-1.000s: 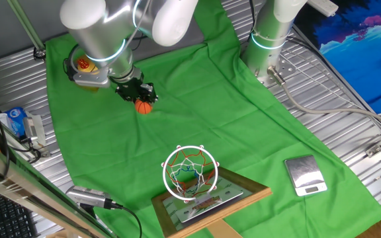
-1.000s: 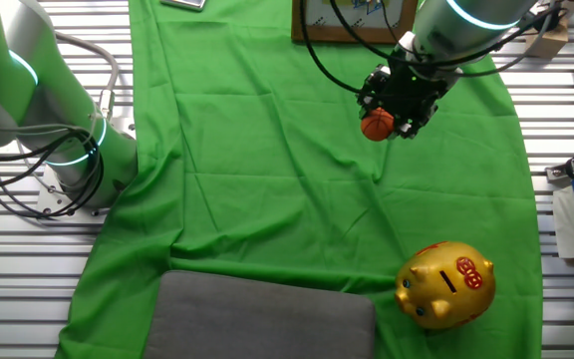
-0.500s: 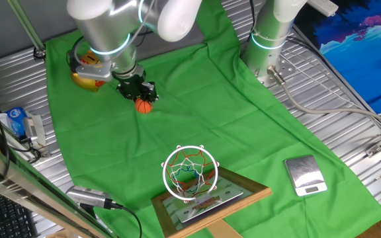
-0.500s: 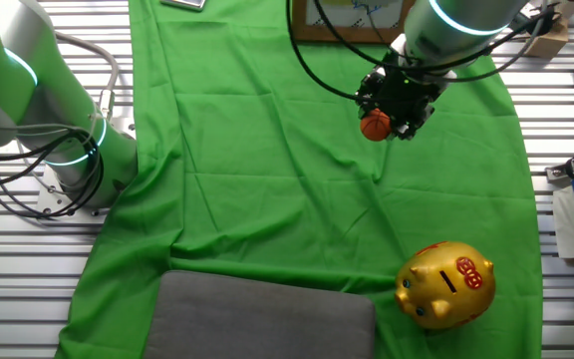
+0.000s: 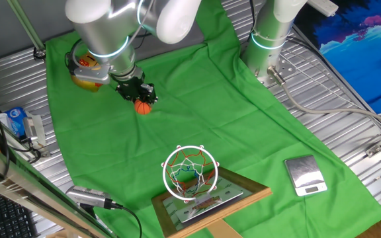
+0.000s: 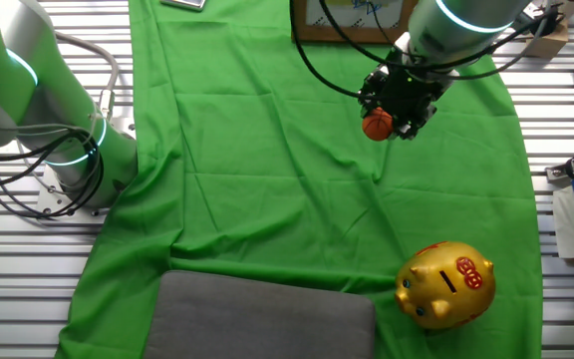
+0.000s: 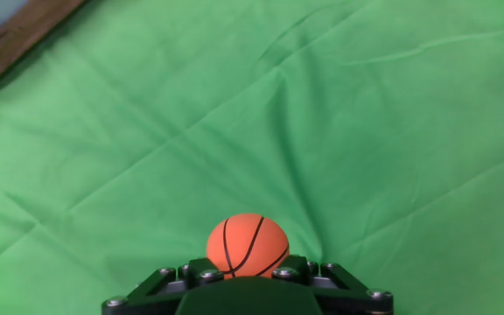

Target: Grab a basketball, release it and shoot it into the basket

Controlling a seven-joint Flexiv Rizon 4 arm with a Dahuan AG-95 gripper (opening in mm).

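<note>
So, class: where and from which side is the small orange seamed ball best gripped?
Across the widest middle of the small orange seamed basketball, fingers on opposite sides, coming from above. It is round, so only a centred pinch stops it squirting out. The black two-finger gripper already holds it this way.

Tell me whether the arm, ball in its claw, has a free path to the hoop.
Probably yes. The claw holds the ball above bare green cloth, and nothing stands between it and the hoop; the scale sits off to one side.

The basket (image 6: 354,20) is cut off by the top edge.
</note>
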